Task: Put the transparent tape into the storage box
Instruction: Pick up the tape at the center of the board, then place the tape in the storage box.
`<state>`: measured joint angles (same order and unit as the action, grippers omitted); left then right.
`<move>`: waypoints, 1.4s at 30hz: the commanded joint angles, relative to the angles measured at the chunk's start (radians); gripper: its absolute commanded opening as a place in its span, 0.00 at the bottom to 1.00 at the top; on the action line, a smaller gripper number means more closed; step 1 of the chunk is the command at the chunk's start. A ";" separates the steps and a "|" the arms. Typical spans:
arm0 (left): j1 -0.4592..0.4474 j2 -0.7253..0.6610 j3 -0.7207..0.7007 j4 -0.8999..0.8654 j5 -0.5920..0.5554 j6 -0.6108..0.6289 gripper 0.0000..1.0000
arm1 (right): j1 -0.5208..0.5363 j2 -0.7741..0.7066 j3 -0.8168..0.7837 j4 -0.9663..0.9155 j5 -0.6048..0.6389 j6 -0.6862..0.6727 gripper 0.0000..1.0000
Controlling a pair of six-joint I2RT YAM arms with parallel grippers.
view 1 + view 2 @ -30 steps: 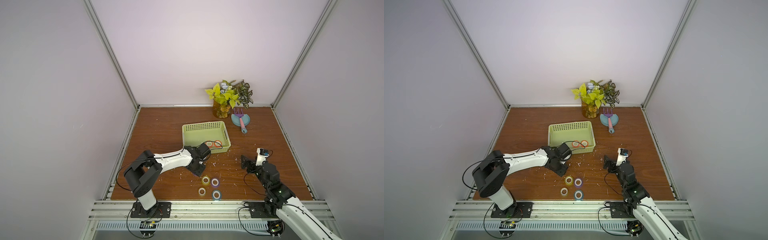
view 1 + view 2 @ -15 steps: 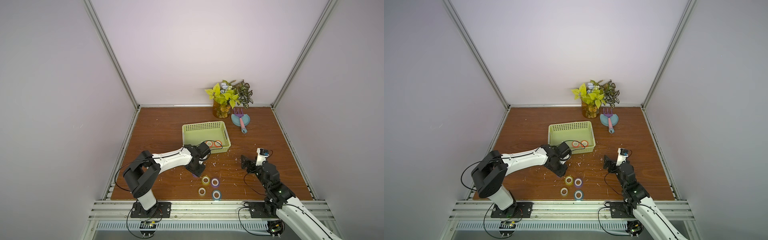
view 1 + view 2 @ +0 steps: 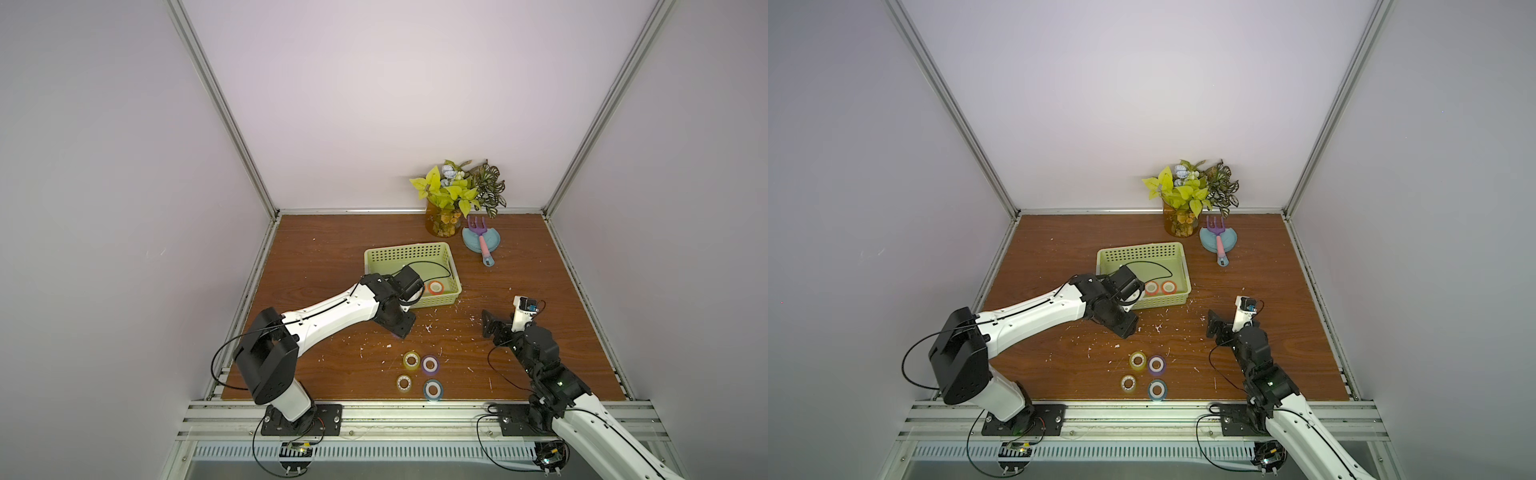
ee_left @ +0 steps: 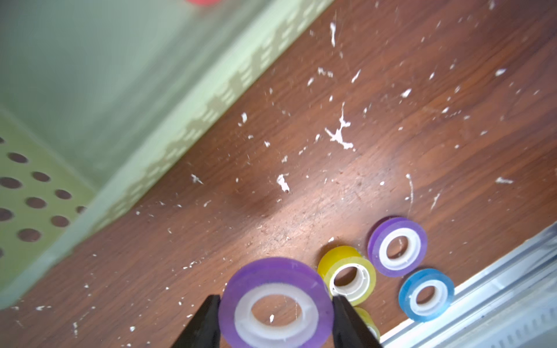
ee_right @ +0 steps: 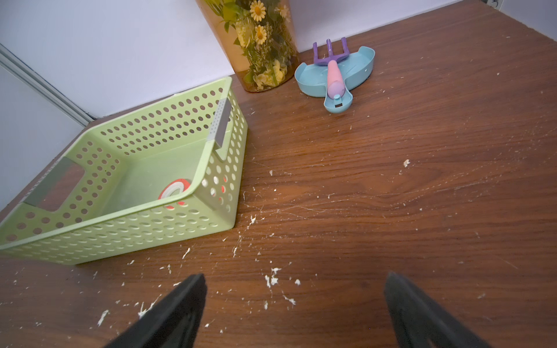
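Observation:
My left gripper [image 4: 276, 299] is shut on a purple transparent tape roll [image 4: 275, 272], held above the wood table just off the near long side of the light-green storage box [image 4: 75, 90]. In both top views the left gripper [image 3: 401, 327] [image 3: 1123, 328] hangs by the storage box [image 3: 409, 253] [image 3: 1140, 249]. Two orange rolls [image 3: 1151, 287] lie inside the box. Yellow [image 4: 346, 274], purple [image 4: 397, 246] and blue [image 4: 426, 294] rolls lie on the table near the front edge. My right gripper [image 5: 297, 280] [image 3: 488, 328] stands open and empty over bare table, right of the box [image 5: 150, 229].
A vase of flowers [image 3: 446, 216] and a blue dish with a toy rake [image 3: 482, 243] stand at the back right. White scraps [image 5: 272, 278] litter the table. A metal rail [image 3: 374, 415] runs along the front edge, close to the loose rolls.
My left arm has edged slightly toward the box with the purple roll still gripped. The right arm has not moved.

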<state>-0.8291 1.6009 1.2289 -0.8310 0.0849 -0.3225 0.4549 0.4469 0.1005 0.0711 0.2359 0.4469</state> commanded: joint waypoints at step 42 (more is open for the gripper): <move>0.206 0.499 0.482 -0.033 -0.139 0.152 0.54 | -0.001 -0.002 -0.002 0.039 0.029 0.009 0.99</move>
<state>-0.6327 2.0781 1.6901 -0.8490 -0.0727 -0.1837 0.4549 0.4469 0.1005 0.0711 0.2398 0.4469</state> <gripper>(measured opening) 0.545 0.990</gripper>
